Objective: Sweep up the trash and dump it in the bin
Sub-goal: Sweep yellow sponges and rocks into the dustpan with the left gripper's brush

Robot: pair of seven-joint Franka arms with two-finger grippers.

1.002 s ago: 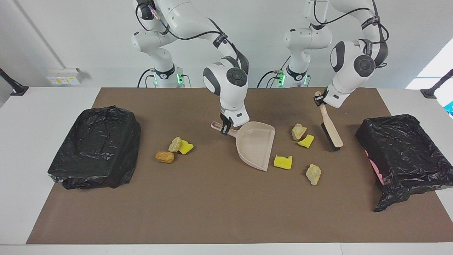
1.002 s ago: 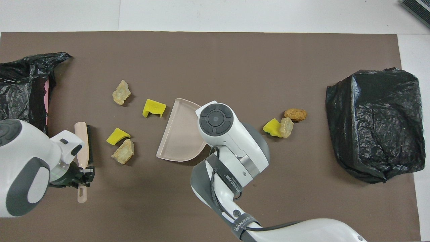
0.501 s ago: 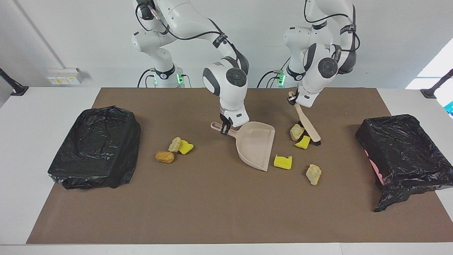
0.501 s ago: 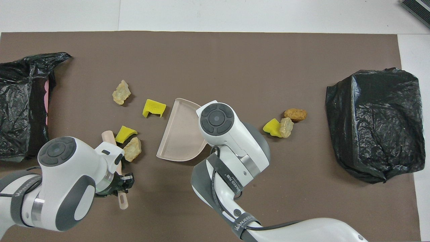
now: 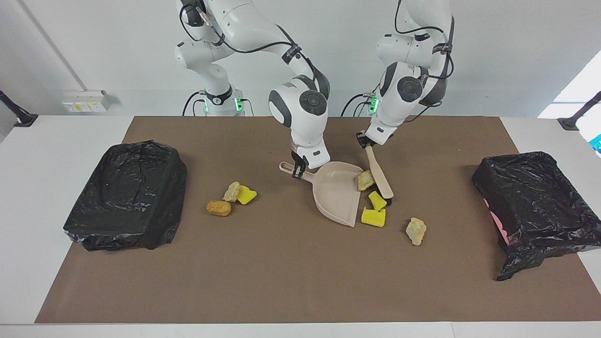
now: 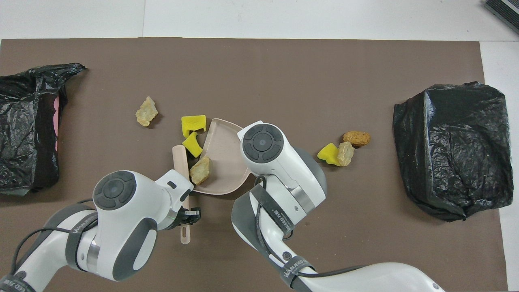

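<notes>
My right gripper [image 5: 298, 169] is shut on the handle of the beige dustpan [image 5: 335, 192], which rests on the mat; the arm hides this gripper in the overhead view. My left gripper [image 5: 365, 141] is shut on the handle of the beige brush [image 5: 381, 180], whose bristles are down beside the pan's mouth. A beige lump [image 5: 365, 180] sits at the pan's mouth [image 6: 201, 170]. Two yellow pieces [image 5: 377, 199] [image 5: 373, 217] lie just outside it. Another beige lump [image 5: 416, 230] lies apart. A beige lump [image 5: 231, 191], a yellow piece [image 5: 247, 195] and a brown nugget [image 5: 219, 208] cluster toward the right arm's end.
An open bin lined with a black bag [image 5: 516, 160] stands at the left arm's end of the table. A black-bagged block [image 5: 127, 195] stands at the right arm's end. A brown mat [image 5: 281, 272] covers the table.
My left gripper swept the brush toward the dustpan. It pushed one beige lump to the pan's mouth and one yellow piece up against the other. The dustpan stayed in place.
</notes>
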